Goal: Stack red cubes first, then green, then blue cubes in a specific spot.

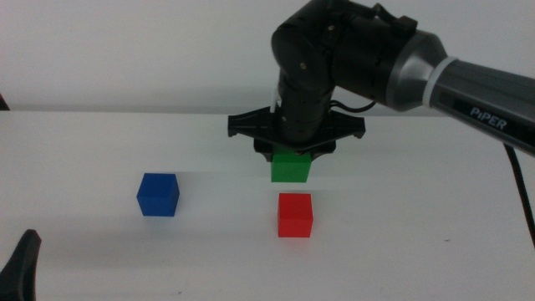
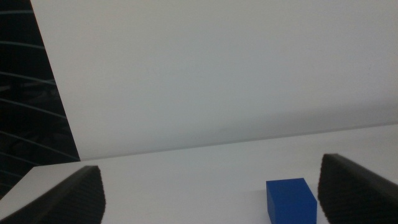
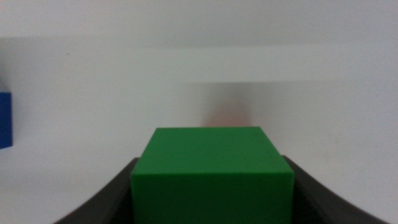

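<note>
The right gripper [image 1: 292, 155] pinches the green cube [image 1: 291, 167], which hangs above the red cube [image 1: 295, 215].

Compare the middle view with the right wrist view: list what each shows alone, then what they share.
Only the middle view shows the red cube on the white table, the right arm's body above the cubes, and the left gripper waiting at the bottom edge. Only the right wrist view shows, close up, the right gripper with its dark jaws pressed against the green cube on both sides. Both show the green cube and the blue cube.
</note>
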